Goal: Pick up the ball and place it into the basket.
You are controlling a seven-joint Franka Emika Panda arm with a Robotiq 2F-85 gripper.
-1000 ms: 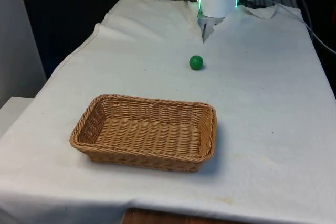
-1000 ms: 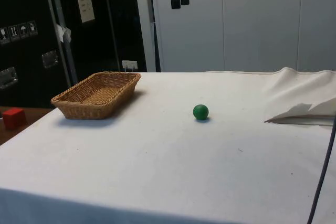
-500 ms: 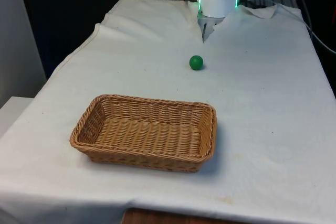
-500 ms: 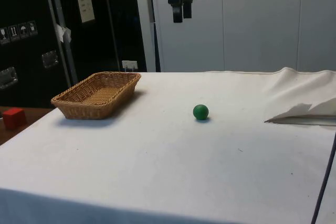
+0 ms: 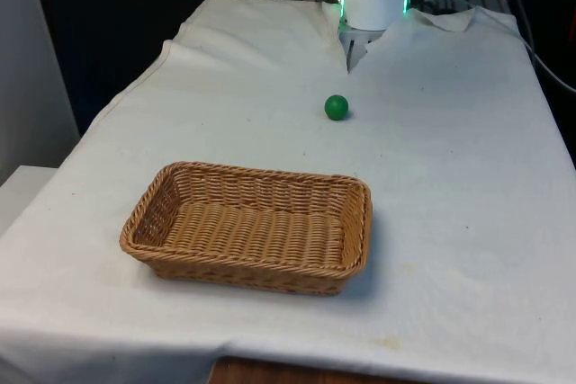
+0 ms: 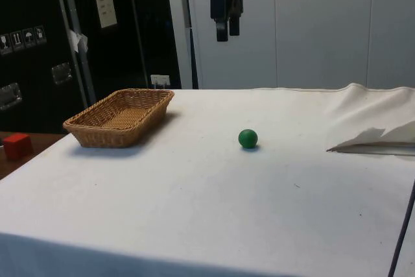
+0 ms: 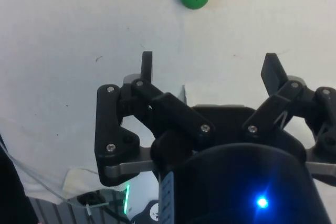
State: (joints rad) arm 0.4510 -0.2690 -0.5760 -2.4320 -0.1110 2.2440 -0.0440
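Ball [image 5: 337, 107], small, green and round, sits loose on the white cloth [image 5: 450, 186] towards the table's far end, well apart from the wicker basket [image 5: 250, 225], which lies nearer the front and to the front view's left. Being a sphere on soft fabric, it will likely roll if a finger clips it on the way down, so an off-centre descent is the main risk; pads closing above or below its widest part could also squirt it out. The cloth is rumpled near the far edge and could snag a fingertip pressed too low.

The gripper [image 6: 226, 30] hangs high above the table in the side view, a little to the basket side of the ball and well clear of it. In the wrist view its fingers [image 7: 147, 66] stand wide apart, holding nothing and touching nothing.
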